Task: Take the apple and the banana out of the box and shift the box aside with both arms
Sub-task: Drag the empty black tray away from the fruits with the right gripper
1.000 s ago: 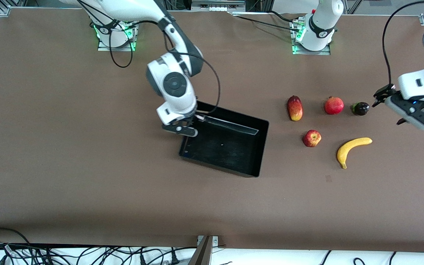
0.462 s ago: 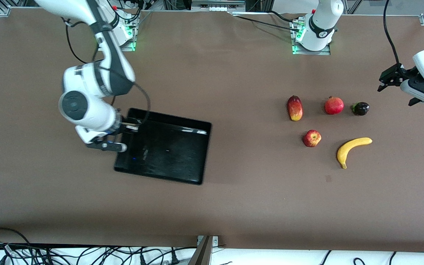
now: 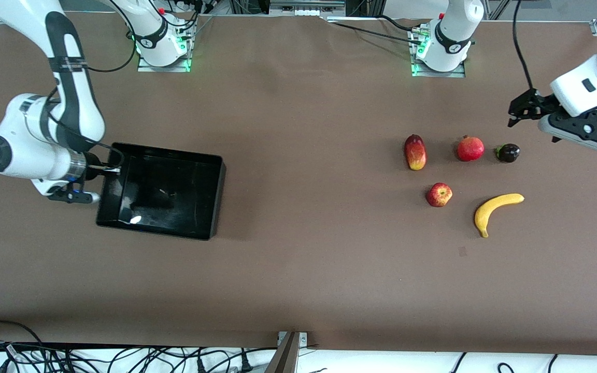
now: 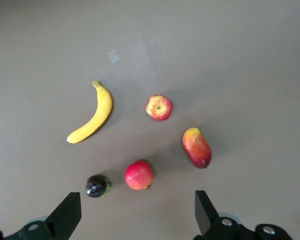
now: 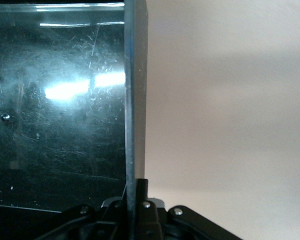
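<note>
box (image 3: 161, 191) dragged toward right arm's end — brown table (image 3: 298, 269), seemingly scuffed.

Mango (image 3: 415, 152), pomegranate (image 3: 470, 148), dark fruit (image 3: 508, 153)

The left end effector (image 4: 135, 212) hangs over the brown worktop (image 4: 240, 60), and its two black fingers (image 4: 65, 212) are spread wide apart with nothing between them. Five fruits lie on the worktop, none of them touching: a curved yellow banana (image 4: 92, 120), a small red-and-yellow apple (image 4: 159, 107), a long red-and-yellow mango (image 4: 196, 147), a round red pomegranate (image 4: 139, 175) and a little dark purple fruit (image 4: 96, 185). The pomegranate is just beside the purple fruit, the apple lies between the banana and the mango, and a small pale square mark (image 4: 113, 57) shows on the worktop near the banana's stem end.
</note>
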